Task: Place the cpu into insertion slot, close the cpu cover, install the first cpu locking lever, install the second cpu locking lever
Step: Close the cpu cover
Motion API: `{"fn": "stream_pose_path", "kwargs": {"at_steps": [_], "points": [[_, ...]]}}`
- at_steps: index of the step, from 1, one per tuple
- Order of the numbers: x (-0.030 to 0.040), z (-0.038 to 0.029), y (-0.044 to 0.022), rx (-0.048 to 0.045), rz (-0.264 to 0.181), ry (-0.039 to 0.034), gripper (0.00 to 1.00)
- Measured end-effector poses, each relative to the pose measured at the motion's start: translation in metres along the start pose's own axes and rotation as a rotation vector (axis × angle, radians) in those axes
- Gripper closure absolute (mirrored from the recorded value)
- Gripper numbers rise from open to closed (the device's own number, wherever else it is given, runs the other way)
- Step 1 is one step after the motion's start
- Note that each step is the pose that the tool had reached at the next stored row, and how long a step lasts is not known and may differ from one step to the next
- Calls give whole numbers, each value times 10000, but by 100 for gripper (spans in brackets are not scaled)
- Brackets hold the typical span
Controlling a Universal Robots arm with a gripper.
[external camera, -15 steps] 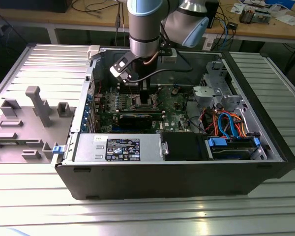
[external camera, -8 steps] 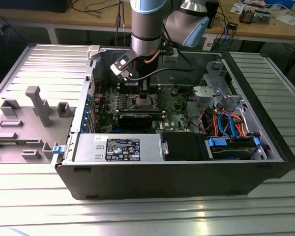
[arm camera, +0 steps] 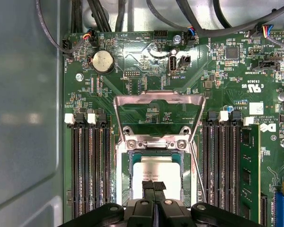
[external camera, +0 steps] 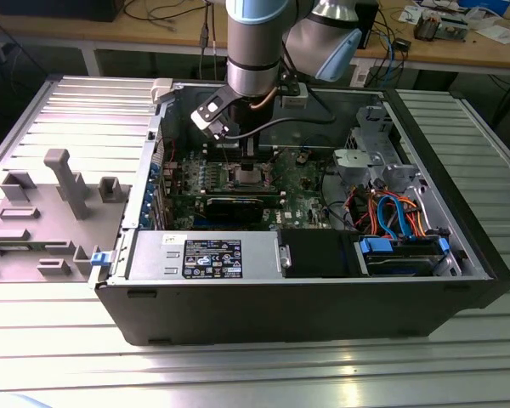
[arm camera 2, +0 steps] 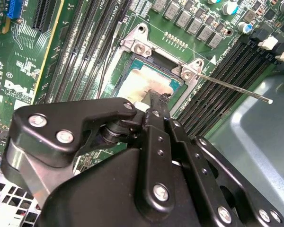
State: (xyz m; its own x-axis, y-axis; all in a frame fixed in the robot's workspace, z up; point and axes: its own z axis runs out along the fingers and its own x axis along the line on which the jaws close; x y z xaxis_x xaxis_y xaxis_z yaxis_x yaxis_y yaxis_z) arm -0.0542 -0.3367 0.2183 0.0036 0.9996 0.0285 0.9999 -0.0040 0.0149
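cpu (arm camera: pixel 156 169) lies flat in the insertion slot (arm camera: pixel 125 176), grey top up; in the second wrist view it (arm camera 2: pixel 142 81) looks level. I read step one as done or nearly so.

cpu cover (arm camera: pixel 132 98) stands swung open on the far side of the slot from the gripper, hinged at the slot's edge, not yet down.

One locking lever (arm camera 2: pixel 232 87) sticks out free from a slot corner, unlatched.

Gripper (arm camera: pixel 154 187) sits over the near edge of the slot, fingers pressed together with nothing between them. I cannot tell whether the tips touch the chip.

Judgement: step in hand is closing the cover. That calls for clearing the fingers off the slot, then pushing the raised frame down squarely over the chip without shifting it.
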Motion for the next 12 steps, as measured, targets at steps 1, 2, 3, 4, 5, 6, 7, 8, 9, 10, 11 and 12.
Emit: {"fn": "stream_pose_path", "kwargs": {"at_steps": [1, 2, 3, 4, 5, 6, 7, 8, 9, 10, 11, 12], "points": [[0, 0, 0, 2, 0, 0, 89], [0, 0, 0, 5, 1, 0, 89], [0, 0, 0, 7, 1, 0, 89], [0, 0, 0, 9, 0, 0, 89], [0, 0, 0, 11, 0, 0, 89], [0, 0, 0, 12, 0, 0, 89], [0, 0, 0, 15, 0, 0, 89], [0, 0, 1, 17, 0, 0, 89], [4, 2, 4, 21, -22, -20, 89], [5, 1, 4, 25, -47, -34, 89], [4, 1, 4, 25, -47, -36, 89], [4, 0, 3, 26, -47, -38, 89]]}}
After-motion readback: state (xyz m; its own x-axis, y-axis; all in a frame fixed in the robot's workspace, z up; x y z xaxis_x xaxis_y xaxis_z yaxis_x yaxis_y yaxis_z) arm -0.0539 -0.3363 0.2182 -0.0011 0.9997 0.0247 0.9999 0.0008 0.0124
